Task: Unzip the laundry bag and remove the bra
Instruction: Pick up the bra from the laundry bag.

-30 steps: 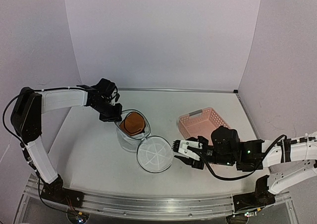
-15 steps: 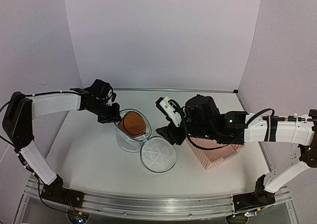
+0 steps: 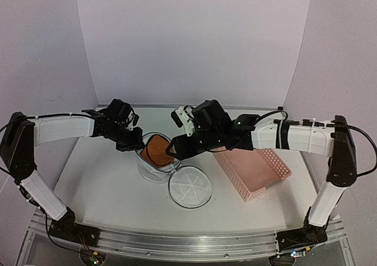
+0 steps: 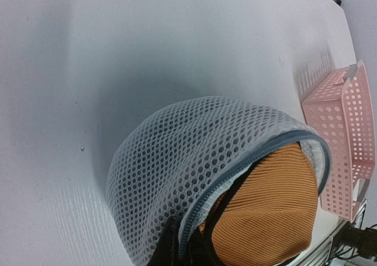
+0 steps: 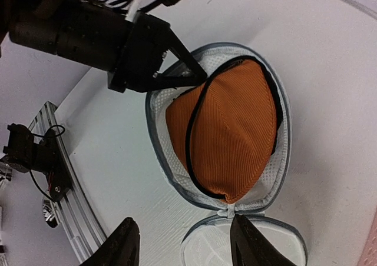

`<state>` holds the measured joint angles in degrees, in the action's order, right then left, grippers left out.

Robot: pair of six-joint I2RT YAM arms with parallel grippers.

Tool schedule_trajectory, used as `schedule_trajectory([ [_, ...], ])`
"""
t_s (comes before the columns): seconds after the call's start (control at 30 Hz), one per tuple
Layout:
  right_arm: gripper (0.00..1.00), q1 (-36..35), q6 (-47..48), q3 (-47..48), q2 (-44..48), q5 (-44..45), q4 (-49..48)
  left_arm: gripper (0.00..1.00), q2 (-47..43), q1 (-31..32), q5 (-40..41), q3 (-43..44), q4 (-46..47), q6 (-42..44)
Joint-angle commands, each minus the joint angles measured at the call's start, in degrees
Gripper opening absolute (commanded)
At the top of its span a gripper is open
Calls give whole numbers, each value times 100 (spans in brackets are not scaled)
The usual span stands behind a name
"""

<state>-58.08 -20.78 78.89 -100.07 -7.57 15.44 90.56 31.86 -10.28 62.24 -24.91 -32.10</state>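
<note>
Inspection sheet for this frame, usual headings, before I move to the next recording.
Surface: white table, no spills seen.
Job's things: laundry bag unzipped, round lid flopped open; bra inside, orange side up.
Clutter: pink basket beside the bag, apart, looks empty.
Grippers: left gripper pinches the bag's rim; right gripper open above the bra.
Cables: black cable along the right arm, off the bag.
Surroundings: plain walls, nothing else seen.
</note>
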Motion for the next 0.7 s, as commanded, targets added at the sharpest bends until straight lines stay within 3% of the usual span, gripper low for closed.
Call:
schedule_trajectory([
  [0.0, 53, 98, -975, 346, -322, -526, -52, 0, -240, 18, 55, -103, 291, -85],
  [0.67, 53, 464, -2519, 311, -1417, -809, -1038, 0, -303, 22, -42, -246, 355, -16],
])
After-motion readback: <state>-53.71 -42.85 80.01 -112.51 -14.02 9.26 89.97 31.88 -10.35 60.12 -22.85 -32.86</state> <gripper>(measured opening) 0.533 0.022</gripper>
